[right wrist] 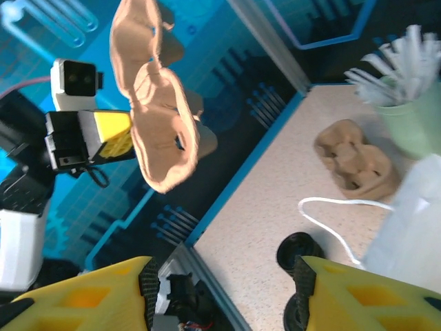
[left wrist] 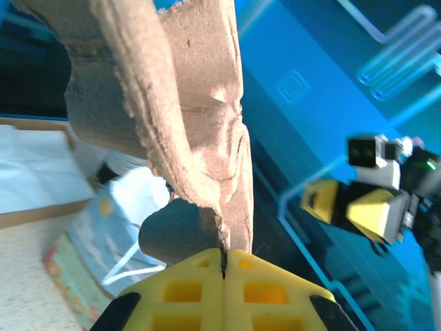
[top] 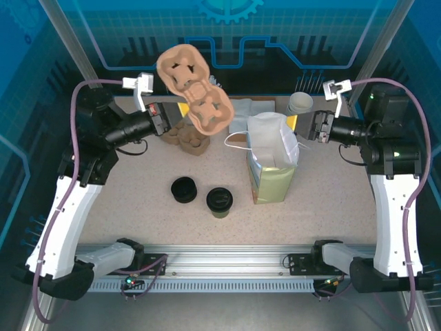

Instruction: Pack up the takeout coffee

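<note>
The takeout coffee (top: 219, 202), a dark greenish cup with a black lid, stands on the table left of the paper bag (top: 272, 165). My left gripper (top: 176, 107) is shut on the edge of a brown pulp cup carrier (top: 194, 86), held high over the back of the table. In the left wrist view the yellow fingers (left wrist: 186, 289) pinch the carrier's rim (left wrist: 207, 138). My right gripper (top: 293, 124) stands open beside the bag's top, nothing between its fingers (right wrist: 103, 296). The right wrist view has the raised carrier (right wrist: 155, 117) and the bag's wall (right wrist: 413, 221).
A low black round piece (top: 184, 189) lies left of the coffee. A stack of pulp carriers (top: 187, 136) sits at the back left. A pale green cup of straws (top: 300, 103) stands at the back, behind the raised carrier. The bag's white handle (right wrist: 331, 224) hangs loose.
</note>
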`<action>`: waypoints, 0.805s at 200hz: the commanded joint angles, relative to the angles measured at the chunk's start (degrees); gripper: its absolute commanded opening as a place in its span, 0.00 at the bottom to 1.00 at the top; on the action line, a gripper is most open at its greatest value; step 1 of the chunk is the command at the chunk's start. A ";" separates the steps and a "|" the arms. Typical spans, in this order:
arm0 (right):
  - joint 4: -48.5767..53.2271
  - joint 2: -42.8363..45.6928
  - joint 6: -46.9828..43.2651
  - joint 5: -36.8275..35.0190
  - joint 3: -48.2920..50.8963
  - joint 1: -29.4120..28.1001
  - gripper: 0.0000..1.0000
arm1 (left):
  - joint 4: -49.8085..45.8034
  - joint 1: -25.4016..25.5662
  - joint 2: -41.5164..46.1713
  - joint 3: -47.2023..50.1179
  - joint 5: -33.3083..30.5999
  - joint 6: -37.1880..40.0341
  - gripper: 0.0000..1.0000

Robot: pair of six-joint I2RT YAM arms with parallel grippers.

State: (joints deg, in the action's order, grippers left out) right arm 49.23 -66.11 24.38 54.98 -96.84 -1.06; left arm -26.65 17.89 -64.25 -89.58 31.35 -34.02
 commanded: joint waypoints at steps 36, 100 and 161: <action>-2.22 -1.39 -1.66 4.26 -3.29 -6.93 0.57 | 11.12 7.62 -1.54 0.90 10.08 0.53 0.00; -0.92 -1.57 -4.17 5.31 -4.52 -10.80 0.51 | 12.41 11.92 -4.46 -0.07 11.44 1.52 0.00; 0.15 -1.79 -5.11 5.23 -4.76 -11.50 0.42 | 12.06 13.87 -5.99 -0.99 11.70 2.29 0.00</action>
State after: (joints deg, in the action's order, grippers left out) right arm 48.42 -67.70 21.21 58.98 -100.14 -11.70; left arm -16.49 31.07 -70.13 -89.14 41.54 -33.56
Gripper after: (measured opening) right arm 0.447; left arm 0.051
